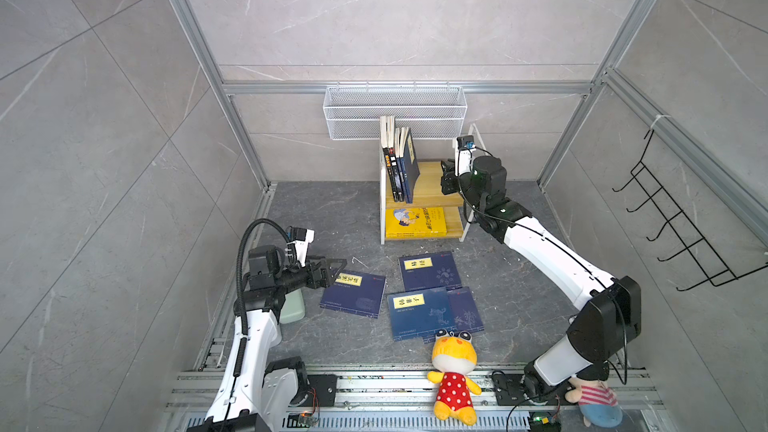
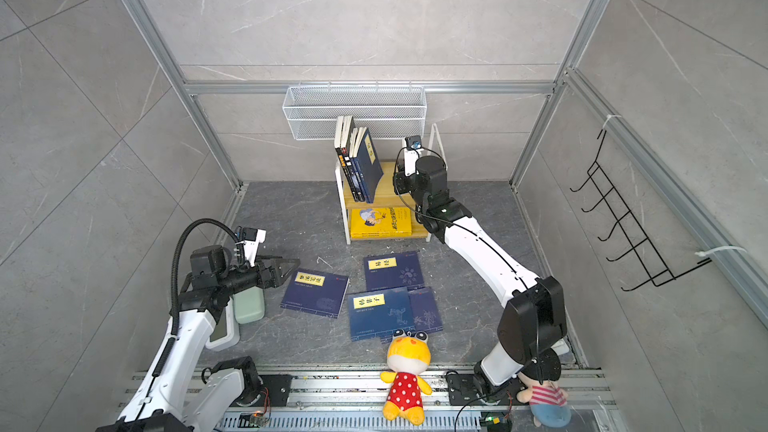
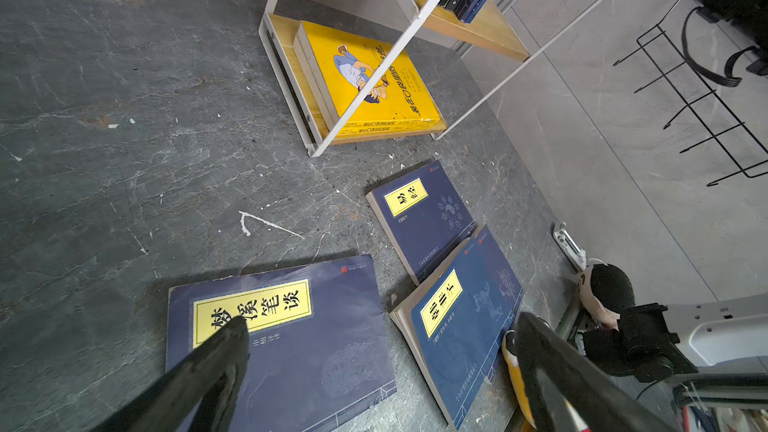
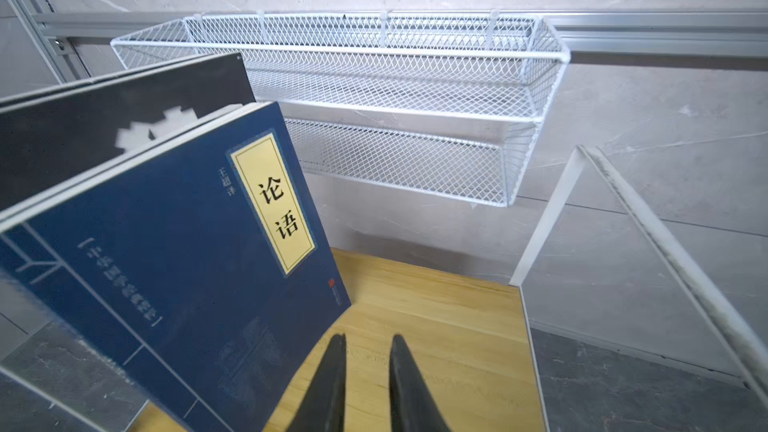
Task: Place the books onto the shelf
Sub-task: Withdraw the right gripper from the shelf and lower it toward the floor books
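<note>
Right wrist alone shows right pincer [image 4: 369,340] empty.

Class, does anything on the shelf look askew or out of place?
Yes: on the top board of the shelf, the outermost blue book leans tilted against the other books instead of standing straight.

Left arm [image 1: 254,338] low, jaws wide; right arm [image 1: 552,259] extended, jaws slightly parted
</note>
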Available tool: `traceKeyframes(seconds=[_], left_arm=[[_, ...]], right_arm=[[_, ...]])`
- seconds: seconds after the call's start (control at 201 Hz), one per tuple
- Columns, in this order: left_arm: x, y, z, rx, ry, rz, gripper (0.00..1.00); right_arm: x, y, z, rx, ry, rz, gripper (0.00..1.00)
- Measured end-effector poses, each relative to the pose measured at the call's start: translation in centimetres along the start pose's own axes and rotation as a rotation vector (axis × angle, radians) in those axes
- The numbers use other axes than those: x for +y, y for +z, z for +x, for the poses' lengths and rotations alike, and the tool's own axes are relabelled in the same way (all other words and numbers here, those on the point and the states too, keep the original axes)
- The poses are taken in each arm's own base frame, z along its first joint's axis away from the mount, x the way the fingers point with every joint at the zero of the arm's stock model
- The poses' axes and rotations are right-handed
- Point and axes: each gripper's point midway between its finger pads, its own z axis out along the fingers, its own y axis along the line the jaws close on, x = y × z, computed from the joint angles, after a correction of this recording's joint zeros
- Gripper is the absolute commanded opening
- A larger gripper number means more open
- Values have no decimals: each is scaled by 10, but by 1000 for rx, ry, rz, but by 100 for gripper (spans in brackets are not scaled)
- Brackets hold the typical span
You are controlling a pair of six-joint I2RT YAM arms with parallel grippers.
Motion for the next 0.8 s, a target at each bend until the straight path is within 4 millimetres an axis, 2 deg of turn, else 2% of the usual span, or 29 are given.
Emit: traceKeyframes(seconds=[0.11, 0.174, 0.314, 0.408, 0.473, 0.533, 0.647, 0.712, 0.797], left_arm=[[-3, 2, 1, 6, -1, 11, 98], [-6, 3, 2, 14, -12, 23, 97], [-12, 12, 6, 35, -51, 60, 94], [-13, 22, 15, 73, -111, 89, 91], [-12, 28, 23, 101, -159, 97, 89], [-13, 34, 31, 132, -188, 107, 89], [-20, 45, 48, 196, -221, 134, 89], [-23, 52, 59, 237, -239, 149, 89], [-25, 62, 76, 295, -263, 160, 87]], right_arm=[[3, -5, 8, 49, 28, -17, 36], [4, -16, 15, 81, 52, -31, 45], [3, -60, 27, 131, 112, -54, 63], [2, -87, 34, 159, 147, -60, 74], [2, -103, 46, 194, 176, -68, 80], [3, -116, 66, 241, 206, -78, 84], [5, -136, 123, 378, 256, -86, 86], [5, -148, 155, 463, 291, -82, 83], [5, -166, 188, 540, 335, -74, 77]])
